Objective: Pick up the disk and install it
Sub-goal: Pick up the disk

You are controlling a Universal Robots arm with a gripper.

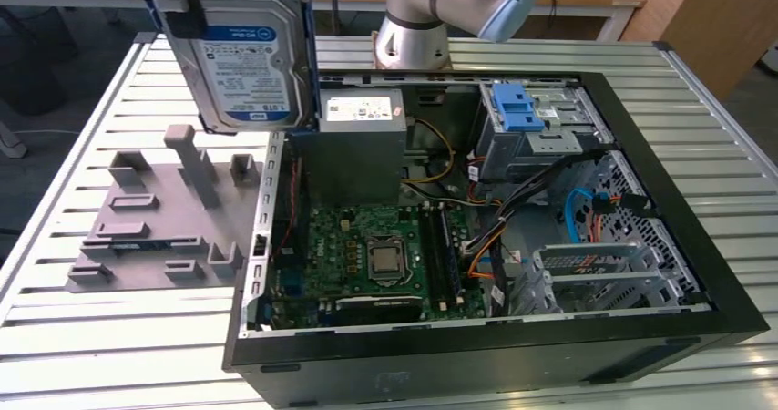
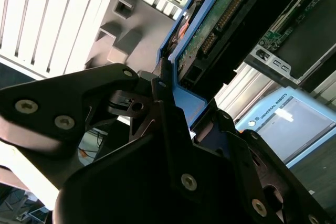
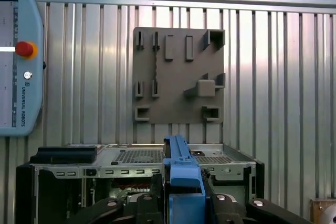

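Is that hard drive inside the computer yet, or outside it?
Outside. The disk hangs upright in the air, clamped by the gripper, not seated in the open computer case.

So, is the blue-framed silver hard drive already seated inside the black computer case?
No, the silver hard drive hangs upright in the air, not in the black computer case.
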